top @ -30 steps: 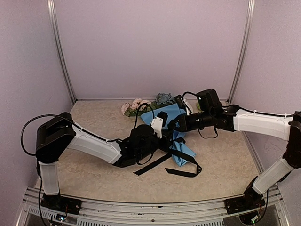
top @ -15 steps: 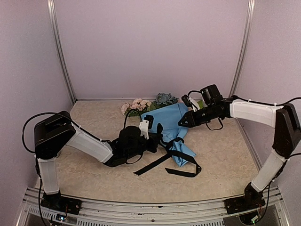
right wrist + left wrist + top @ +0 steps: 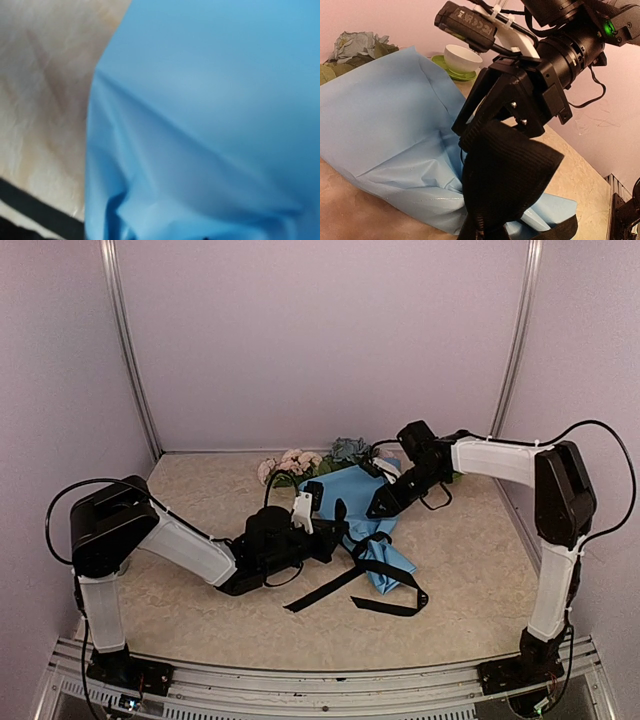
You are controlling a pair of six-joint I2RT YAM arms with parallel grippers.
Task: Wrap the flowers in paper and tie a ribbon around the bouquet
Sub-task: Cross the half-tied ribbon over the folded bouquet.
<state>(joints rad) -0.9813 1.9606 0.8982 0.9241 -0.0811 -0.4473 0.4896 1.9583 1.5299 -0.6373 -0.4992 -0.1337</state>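
Note:
The bouquet lies mid-table, a cone of light blue paper [image 3: 352, 492] with the pink and blue-grey flowers [image 3: 300, 462] sticking out at its far end. A black ribbon [image 3: 372, 578] wraps the cone's narrow part and trails toward the front. My left gripper [image 3: 337, 534] is shut on the ribbon [image 3: 507, 175], which covers its fingers in the left wrist view. My right gripper [image 3: 377, 509] hovers over the cone's right side. Its fingers [image 3: 474, 99] stand apart just above the ribbon, open. The right wrist view shows blurred paper [image 3: 210, 115] close up, with the table top and a strip of ribbon at the left.
A white cup [image 3: 462, 57] on a green saucer [image 3: 451, 71] stands at the back behind the right gripper. The right arm's elbow [image 3: 562, 480] is near the right wall. Loose ribbon ends [image 3: 392, 607] lie on the table in front of the cone.
My right gripper has opened wider and come down toward the cone. My left gripper has drawn a little to the left, still holding the ribbon.

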